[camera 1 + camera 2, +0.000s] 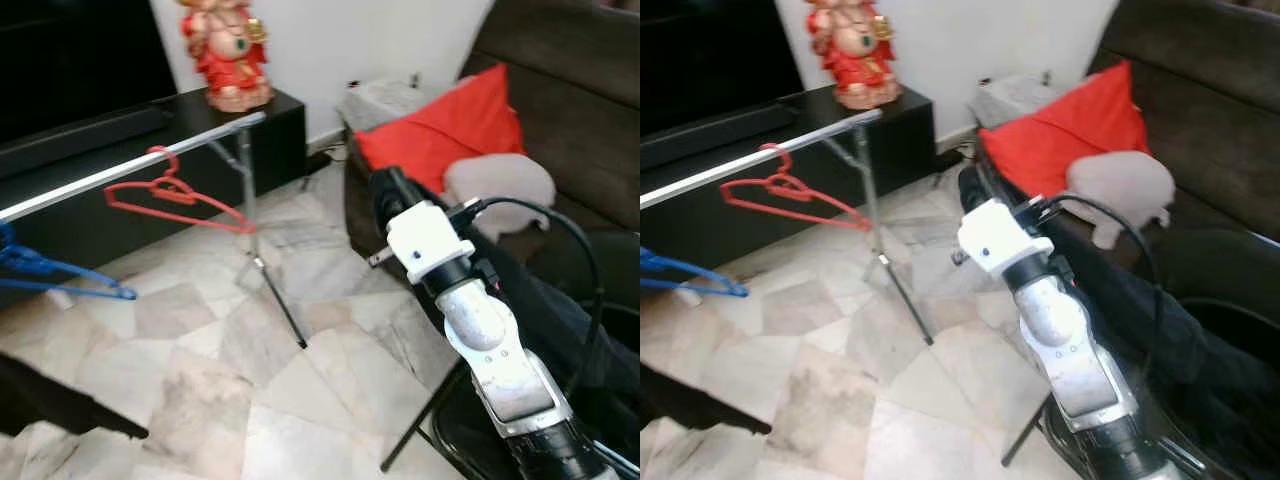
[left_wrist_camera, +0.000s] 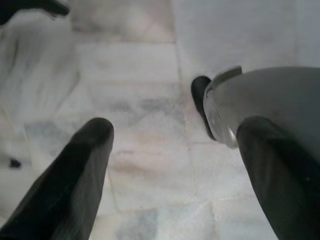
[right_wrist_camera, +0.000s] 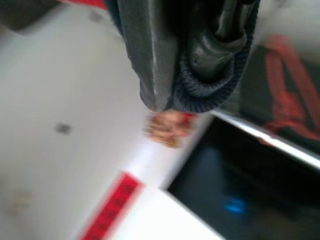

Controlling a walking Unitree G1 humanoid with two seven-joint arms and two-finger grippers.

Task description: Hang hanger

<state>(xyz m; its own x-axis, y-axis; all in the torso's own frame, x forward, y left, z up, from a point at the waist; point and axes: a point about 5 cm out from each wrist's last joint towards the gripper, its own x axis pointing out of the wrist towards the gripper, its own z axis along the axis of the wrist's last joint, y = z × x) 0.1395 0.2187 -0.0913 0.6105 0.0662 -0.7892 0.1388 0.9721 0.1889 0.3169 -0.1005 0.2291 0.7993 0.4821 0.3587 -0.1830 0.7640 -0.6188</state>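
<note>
A thin red hanger (image 1: 178, 196) with a curved hook is seen hung on a silver rail (image 1: 130, 165), beside a blue hanger (image 1: 60, 272) further along the same rail. The right end effector (image 1: 392, 192) is raised near the sofa (image 1: 580, 120), well apart from the red hanger; it is clenched on dark cloth. The left end effector (image 2: 170, 165) is held released, fingers spread above the marble floor (image 1: 200, 370).

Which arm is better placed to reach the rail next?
Right, probably: its end effector is raised toward the rail, while the left end effector hangs low over the floor.
</note>
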